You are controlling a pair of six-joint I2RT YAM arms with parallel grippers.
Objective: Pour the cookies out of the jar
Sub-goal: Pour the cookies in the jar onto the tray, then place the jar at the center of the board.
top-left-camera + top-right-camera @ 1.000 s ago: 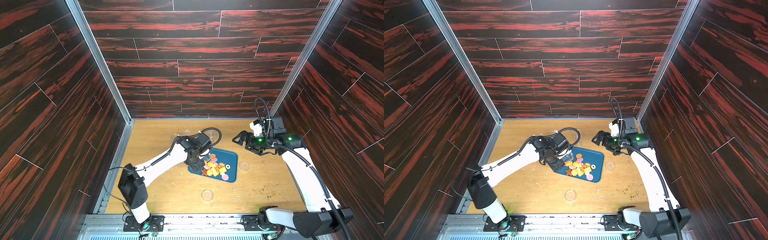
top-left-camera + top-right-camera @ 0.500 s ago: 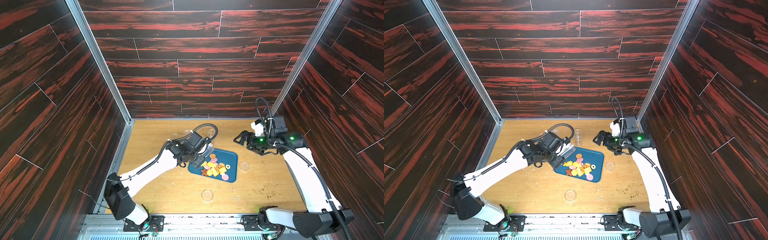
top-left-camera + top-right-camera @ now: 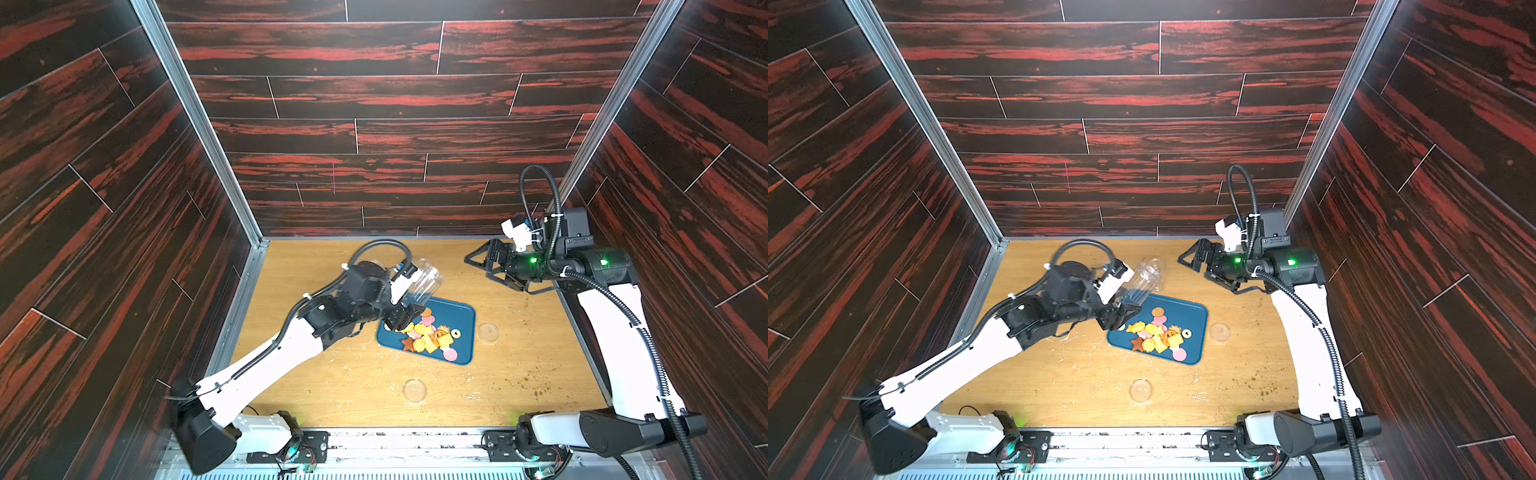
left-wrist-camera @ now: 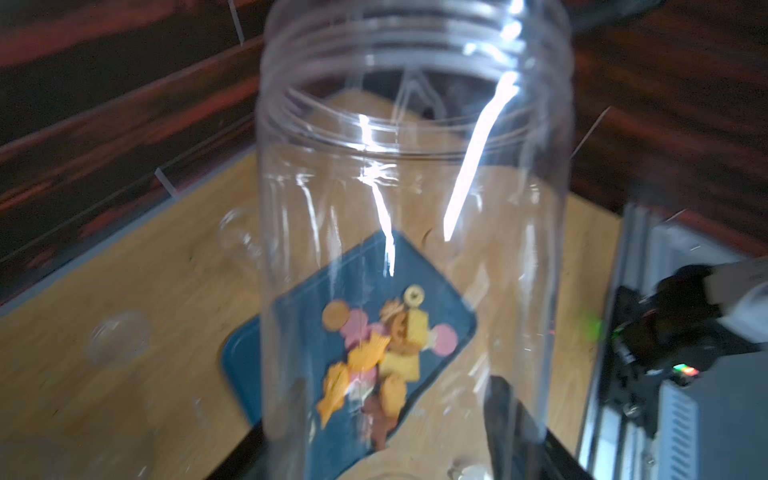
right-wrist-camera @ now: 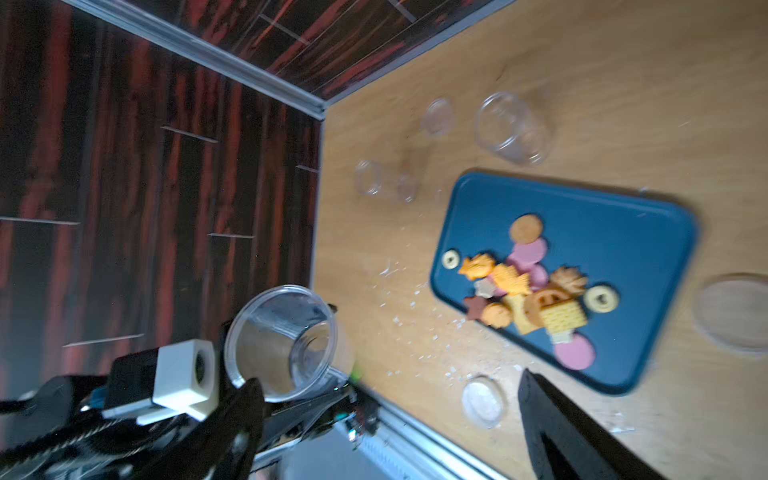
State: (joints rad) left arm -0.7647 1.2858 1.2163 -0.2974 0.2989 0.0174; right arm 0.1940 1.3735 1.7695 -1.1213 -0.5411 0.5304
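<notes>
My left gripper [image 3: 404, 314] clamps the empty tilted jar [image 3: 422, 282] near the tray [image 3: 463, 316] holding the cookies [image 3: 430, 337]; my right gripper [image 3: 477, 268] gapes empty

the cookies [image 3: 430, 337] lie heaped on the middle and front of the tray [image 3: 459, 316]. the jar [image 3: 424, 286] hangs over its rear left corner. on the table [image 3: 332, 386], one lid [image 3: 487, 332] lies just right of the tray, another lid [image 3: 414, 390] in front.

Looks like a robot lab booth: plank-print walls [image 3: 374, 95], aluminium corner posts [image 3: 197, 120], wooden desk [image 3: 332, 386], left arm [image 3: 270, 357] and right arm [image 3: 615, 332] bolted to a rail [image 3: 415, 436].
</notes>
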